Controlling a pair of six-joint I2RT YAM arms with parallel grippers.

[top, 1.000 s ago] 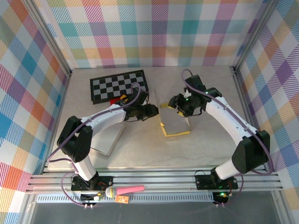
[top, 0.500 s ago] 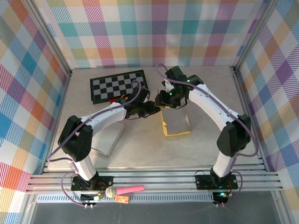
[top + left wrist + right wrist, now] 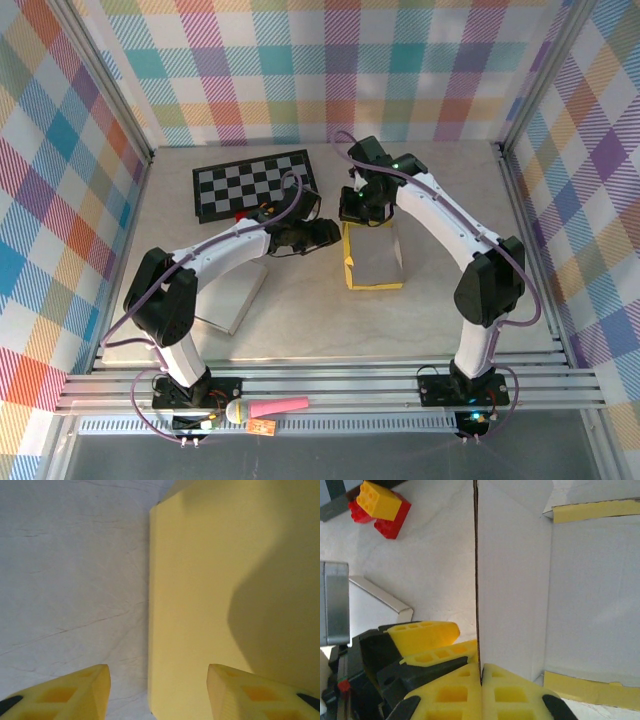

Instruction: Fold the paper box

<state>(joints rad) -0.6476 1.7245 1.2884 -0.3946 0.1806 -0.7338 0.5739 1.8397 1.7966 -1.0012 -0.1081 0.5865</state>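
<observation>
Where the left arm stretches across the worktop, a flat white slab lies partly under it. Farther in, the yellow-and-white paper box sits near the middle of the worktop, half formed, with its pale inside facing up and its left wall standing upright. The left gripper is just beside that wall's yellow outer face, and its fingers are spread apart, grasping nothing. The right gripper comes in over the box's far left corner, its fingers clenched on the thin top edge of the upright wall. Beyond them, red and yellow toy bricks lie at the near edge of a black-and-white chequered board.
</observation>
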